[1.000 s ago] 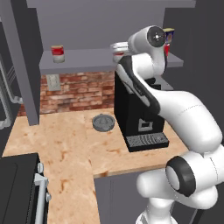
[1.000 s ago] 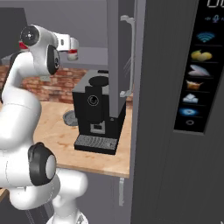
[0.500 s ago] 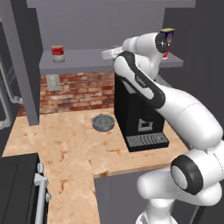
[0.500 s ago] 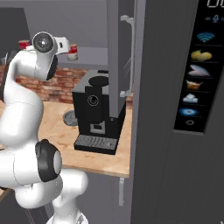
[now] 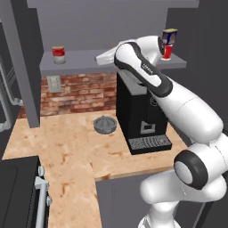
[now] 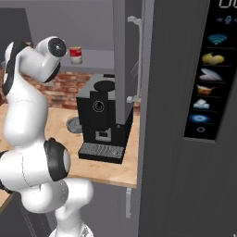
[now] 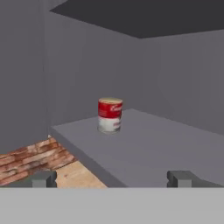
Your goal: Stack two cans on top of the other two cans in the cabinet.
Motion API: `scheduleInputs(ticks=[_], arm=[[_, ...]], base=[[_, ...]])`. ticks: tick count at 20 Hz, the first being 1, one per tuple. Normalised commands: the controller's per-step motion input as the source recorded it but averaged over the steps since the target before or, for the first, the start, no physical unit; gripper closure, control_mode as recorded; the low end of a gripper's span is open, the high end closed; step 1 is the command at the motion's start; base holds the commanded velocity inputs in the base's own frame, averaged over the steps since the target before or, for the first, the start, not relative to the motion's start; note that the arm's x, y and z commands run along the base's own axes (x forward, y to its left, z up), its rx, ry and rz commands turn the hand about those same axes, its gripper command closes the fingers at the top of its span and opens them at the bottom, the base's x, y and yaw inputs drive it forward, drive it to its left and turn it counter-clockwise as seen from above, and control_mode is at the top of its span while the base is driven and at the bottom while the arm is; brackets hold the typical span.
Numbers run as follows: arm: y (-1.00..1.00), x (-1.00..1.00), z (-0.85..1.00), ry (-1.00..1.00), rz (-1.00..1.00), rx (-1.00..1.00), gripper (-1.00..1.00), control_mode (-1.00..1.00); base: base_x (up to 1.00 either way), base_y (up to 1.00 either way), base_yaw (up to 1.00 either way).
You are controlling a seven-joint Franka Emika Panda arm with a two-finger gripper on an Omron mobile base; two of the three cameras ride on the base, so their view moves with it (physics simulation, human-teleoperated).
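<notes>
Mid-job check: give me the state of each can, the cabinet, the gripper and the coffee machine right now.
Blue can: upright, stacked on a red can.
Red can under it: upright on the shelf, right end.
Lone red can: upright on the shelf, nothing on top.
Cabinet: open.
Gripper: open, empty, facing the lone red can.
Coffee machine: on the counter, drip tray empty.

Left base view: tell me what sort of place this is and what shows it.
Most likely a kitchen, a rendered one. A black coffee machine stands on a wood-look counter against a brick backsplash, and above it a grey cabinet shelf holds small food cans, such as a red can.
</notes>
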Motion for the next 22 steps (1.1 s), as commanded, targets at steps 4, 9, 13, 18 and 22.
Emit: scheduleInputs(ticks=[4, 9, 13, 18, 22], arm=[[0.52, 0.0, 0.0, 0.0, 0.24, 0.0, -1.0, -1.0], [0.5, 0.0, 0.0, 0.0, 0.18, 0.0, -1.0, -1.0], [0.3, 0.0, 0.0, 0.02, 0.05, 0.0, -1.0, -1.0], [0.13, 0.01, 0.0, 0.01, 0.02, 0.0, -1.0, -1.0], [0.06, 0.03, 0.0, 0.0, 0.0, 0.0, -1.0, -1.0]], base=[[0.0, 0.0, 0.0], [0.0, 0.0, 0.0], [0.0, 0.0, 0.0], [0.0, 0.0, 0.0], [0.0, 0.0, 0.0]])
